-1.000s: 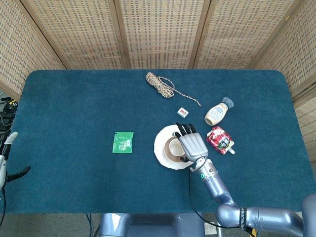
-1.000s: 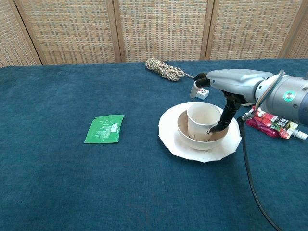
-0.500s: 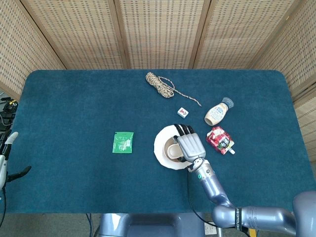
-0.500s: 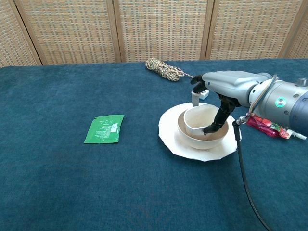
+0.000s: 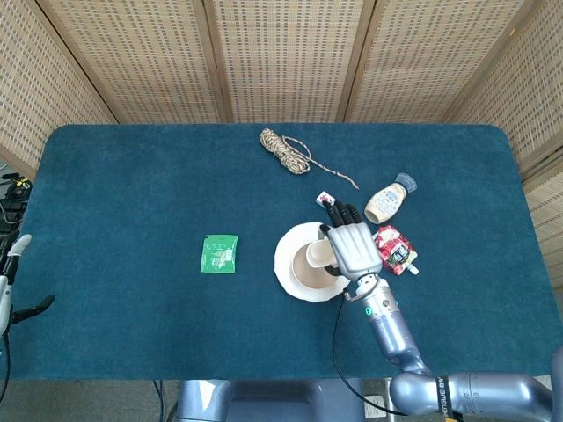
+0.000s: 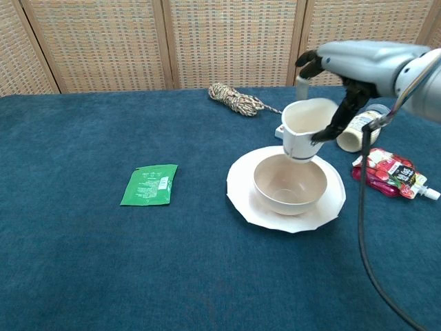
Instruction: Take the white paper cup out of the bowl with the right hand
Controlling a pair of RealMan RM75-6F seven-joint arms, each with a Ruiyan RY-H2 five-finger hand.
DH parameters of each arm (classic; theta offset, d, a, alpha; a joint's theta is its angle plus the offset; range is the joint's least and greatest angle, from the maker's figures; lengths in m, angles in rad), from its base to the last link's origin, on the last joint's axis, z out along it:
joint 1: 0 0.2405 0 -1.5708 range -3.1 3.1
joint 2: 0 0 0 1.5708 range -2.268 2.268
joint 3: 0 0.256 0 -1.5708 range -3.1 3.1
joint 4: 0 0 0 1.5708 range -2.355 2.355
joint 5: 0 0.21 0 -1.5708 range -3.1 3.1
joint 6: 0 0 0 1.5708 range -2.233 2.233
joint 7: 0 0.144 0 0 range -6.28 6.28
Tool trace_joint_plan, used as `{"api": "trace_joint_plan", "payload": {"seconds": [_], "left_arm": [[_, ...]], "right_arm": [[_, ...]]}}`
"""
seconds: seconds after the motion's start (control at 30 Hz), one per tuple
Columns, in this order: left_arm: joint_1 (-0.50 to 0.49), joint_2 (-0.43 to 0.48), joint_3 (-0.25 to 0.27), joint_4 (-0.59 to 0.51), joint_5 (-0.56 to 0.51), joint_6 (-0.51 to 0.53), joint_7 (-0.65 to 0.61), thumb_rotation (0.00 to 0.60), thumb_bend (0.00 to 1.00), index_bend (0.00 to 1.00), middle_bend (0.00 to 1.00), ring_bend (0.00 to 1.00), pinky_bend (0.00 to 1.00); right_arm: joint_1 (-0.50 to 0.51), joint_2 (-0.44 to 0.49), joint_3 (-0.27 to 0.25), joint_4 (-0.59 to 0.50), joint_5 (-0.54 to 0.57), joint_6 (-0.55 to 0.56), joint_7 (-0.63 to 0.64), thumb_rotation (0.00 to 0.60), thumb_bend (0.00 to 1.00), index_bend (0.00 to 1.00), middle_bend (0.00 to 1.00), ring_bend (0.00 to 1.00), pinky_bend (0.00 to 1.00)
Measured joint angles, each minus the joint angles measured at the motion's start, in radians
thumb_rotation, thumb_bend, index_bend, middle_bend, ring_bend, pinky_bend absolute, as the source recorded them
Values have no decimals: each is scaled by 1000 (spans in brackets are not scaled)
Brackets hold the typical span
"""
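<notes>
My right hand (image 6: pixel 344 72) holds the white paper cup (image 6: pixel 304 129) tilted in the air, above the back of the beige bowl (image 6: pixel 289 183). The bowl is empty and sits on a white plate (image 6: pixel 242 195). From the head camera the right hand (image 5: pixel 354 248) covers the right side of the plate (image 5: pixel 286 257), and the cup (image 5: pixel 318 254) peeks out at the hand's left edge. My left hand (image 5: pixel 12 286) hangs off the table's left edge, holding nothing that I can see.
A green packet (image 6: pixel 150 185) lies left of the plate. A coil of rope (image 6: pixel 236 99) sits at the back. A small white cube (image 5: pixel 326 199) lies just behind the plate; a sauce bottle (image 5: pixel 389 201) and a red pouch (image 6: pixel 391 176) lie to the right of the plate.
The right hand closed on the cup inside the bowl, then lifted it up and slightly back, clear of the bowl. The bowl now stands empty.
</notes>
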State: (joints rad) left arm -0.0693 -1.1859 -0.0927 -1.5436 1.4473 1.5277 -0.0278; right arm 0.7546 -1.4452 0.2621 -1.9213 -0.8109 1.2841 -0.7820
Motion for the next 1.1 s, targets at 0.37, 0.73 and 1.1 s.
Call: {"api": "trace_joint_plan", "payload": {"seconds": [0.37,0.73,1.1], "left_arm": [[-1,-8,7,-4,9,2,30,600,0,0,0,0,0],[-3,-15,9,-7,11,2,51,600,0,0,0,0,0],[-1,-11,9,-6,11,4,39,600,0,0,0,0,0]], "right_arm": [[-113,163,-33,-30,27,54,73,600,370,528,125,0,150],[-207,259,-137,-62,18,-12,178,600,369,538,115,0,148],[-250,233,-200,-39,-26,-16,196,600,361,531,94,0,145]]}}
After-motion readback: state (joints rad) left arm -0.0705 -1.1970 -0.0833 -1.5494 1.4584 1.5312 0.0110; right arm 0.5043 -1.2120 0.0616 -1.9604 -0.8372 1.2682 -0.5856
